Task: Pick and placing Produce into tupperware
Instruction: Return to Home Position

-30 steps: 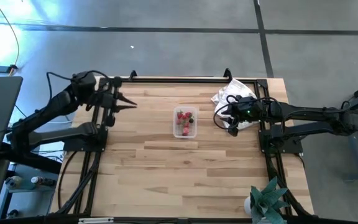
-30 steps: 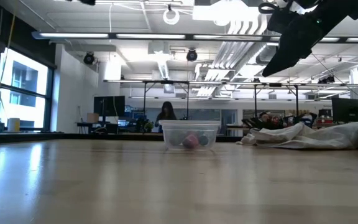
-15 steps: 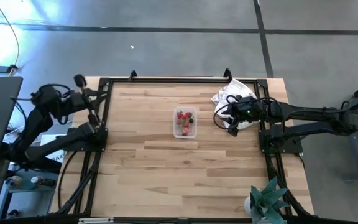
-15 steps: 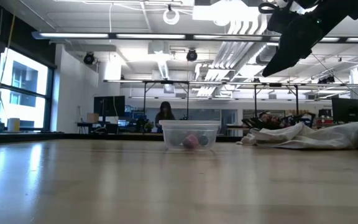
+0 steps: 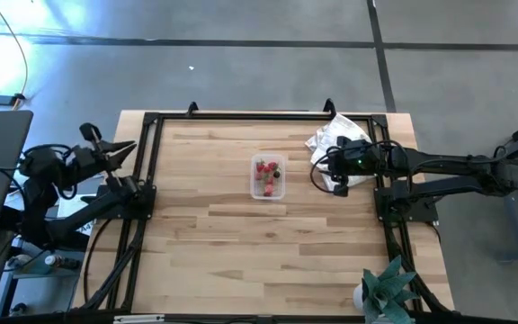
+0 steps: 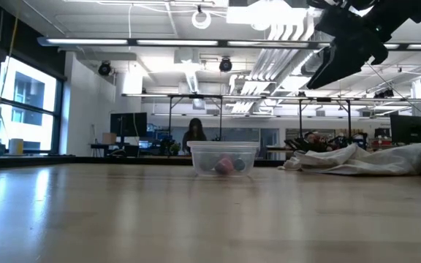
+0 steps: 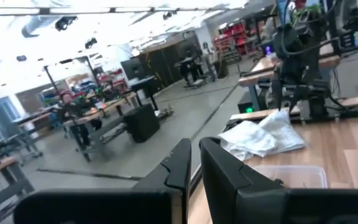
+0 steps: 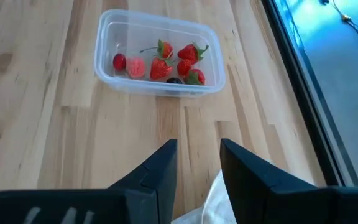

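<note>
Fingers of the right gripper (image 8: 197, 149) stand apart, empty; ahead of them the tupperware (image 8: 159, 53) holds produce (image 8: 166, 62); the left gripper (image 7: 194, 146) has its fingers nearly together.

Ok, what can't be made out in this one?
Dark piece in the tub, right wrist view: half hidden by the tub's near rim; kind unclear.
Fruit, low view: smeared by the tub's wall; uncountable.
Fruit, high view: too small to count.
Cloth, high view: partly covered by the right pincer.
Left pincer, at the table's left edge: outside the low view.
</note>
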`<state>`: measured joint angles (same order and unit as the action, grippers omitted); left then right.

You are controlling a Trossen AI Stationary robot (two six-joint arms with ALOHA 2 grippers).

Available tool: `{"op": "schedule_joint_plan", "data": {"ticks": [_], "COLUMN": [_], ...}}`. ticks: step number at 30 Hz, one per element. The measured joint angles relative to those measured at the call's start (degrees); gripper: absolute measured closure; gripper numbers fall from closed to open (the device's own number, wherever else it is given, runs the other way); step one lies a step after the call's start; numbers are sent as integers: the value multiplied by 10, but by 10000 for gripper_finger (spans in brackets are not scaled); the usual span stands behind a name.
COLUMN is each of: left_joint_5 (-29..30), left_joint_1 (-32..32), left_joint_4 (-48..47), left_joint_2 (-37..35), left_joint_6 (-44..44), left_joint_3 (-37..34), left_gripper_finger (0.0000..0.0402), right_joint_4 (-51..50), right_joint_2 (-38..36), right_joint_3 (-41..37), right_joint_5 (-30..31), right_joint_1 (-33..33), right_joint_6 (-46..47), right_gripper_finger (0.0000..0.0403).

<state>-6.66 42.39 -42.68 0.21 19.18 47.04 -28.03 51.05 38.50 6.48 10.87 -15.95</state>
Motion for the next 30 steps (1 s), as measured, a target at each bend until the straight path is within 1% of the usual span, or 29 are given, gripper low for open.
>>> {"op": "schedule_joint_plan", "data": {"ticks": [3,7,9,13,15,16,17,19,21,23,27,30], "left_joint_5": [4,19,32,32,27,26,26,26,21,16,13,15], "left_joint_1": [0,0,0,0,0,0,0,0,0,0,0,0], "left_joint_4": [-23,-1,58,200,246,265,284,321,349,367,373,392], "left_joint_2": [2,2,2,2,2,2,2,3,3,3,3,3], "left_joint_6": [-1,-4,-3,-23,-36,-41,-46,-59,-69,-84,-92,-93], "left_joint_3": [1,-32,-65,-168,-217,-238,-260,-295,-322,-343,-362,-377], "left_gripper_finger": [373,373,373,373,373,373,373,373,373,373,373,373], "right_joint_4": [0,1,13,83,137,168,200,273,360,458,651,750], "right_joint_2": [0,0,0,0,0,0,0,0,0,0,-5,-21], "right_joint_3": [0,0,0,0,0,0,0,0,0,0,0,0], "right_joint_5": [0,0,0,-10,-10,-10,-17,-56,-93,-115,-116,-116], "right_joint_1": [0,0,0,0,0,0,0,0,0,-1,0,4], "right_joint_6": [-5,42,124,356,429,442,445,431,408,397,390,369], "right_gripper_finger": [291,291,291,291,291,291,291,291,291,291,291,291]}}
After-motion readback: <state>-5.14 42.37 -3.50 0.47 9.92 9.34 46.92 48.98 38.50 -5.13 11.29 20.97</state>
